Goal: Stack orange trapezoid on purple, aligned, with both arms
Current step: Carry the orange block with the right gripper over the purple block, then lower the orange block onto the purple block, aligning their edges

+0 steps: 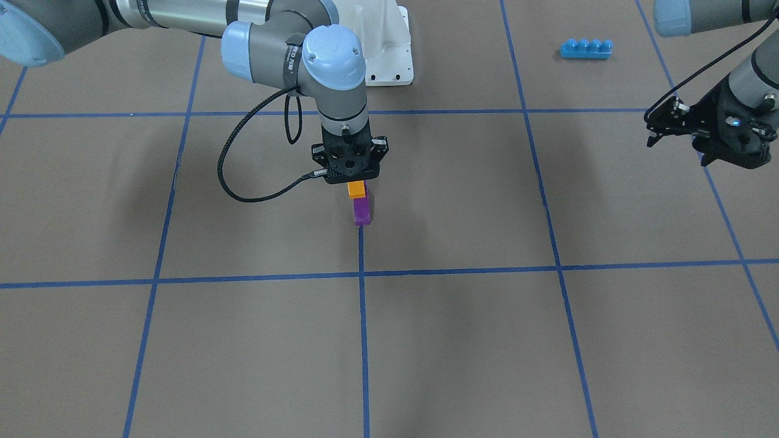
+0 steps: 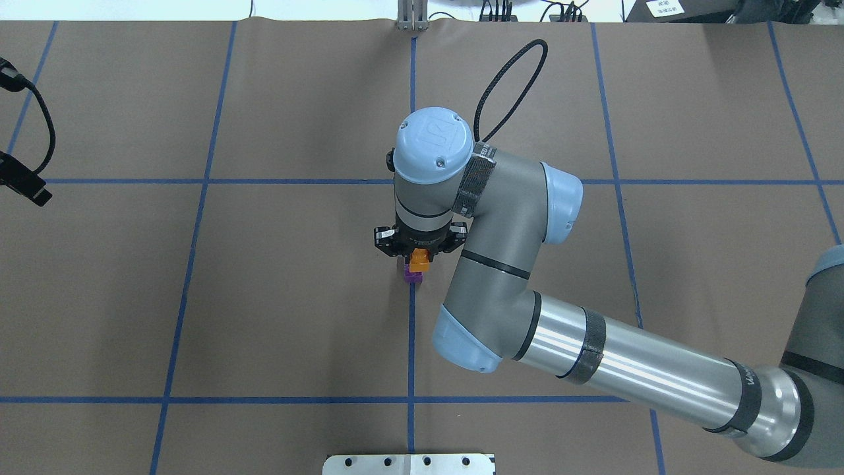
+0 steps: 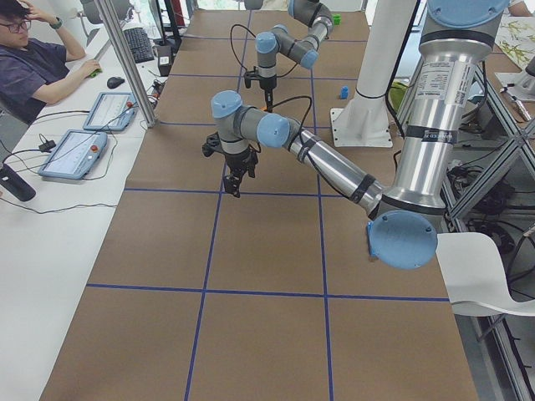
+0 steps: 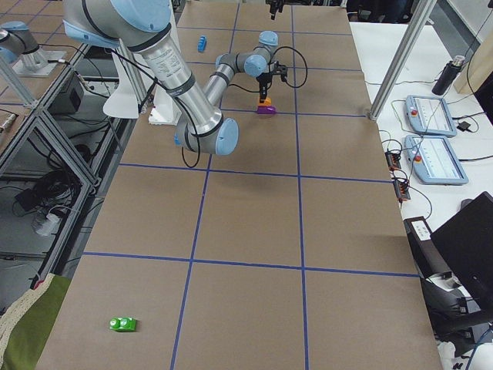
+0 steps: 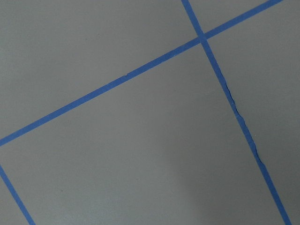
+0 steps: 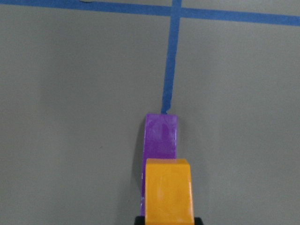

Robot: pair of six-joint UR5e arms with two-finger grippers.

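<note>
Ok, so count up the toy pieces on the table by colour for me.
Orange: 1, the orange trapezoid
Purple: 1, the purple block
Blue: 2, the four-stud brick and another blue piece
Green: 1, the small green toy, seen clearly only in the exterior right view
Total: 5

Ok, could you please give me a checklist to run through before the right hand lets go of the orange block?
1. Grip of right hand on orange trapezoid: ok.
2. Orange trapezoid directly over the purple: ok.
3. Edges of the two blocks aligned: cannot tell.
4. Orange trapezoid pressed fully down: cannot tell.
5. Purple resting on the table, not lifted: ok.
6. Clearance of left hand from both blocks: ok.
</note>
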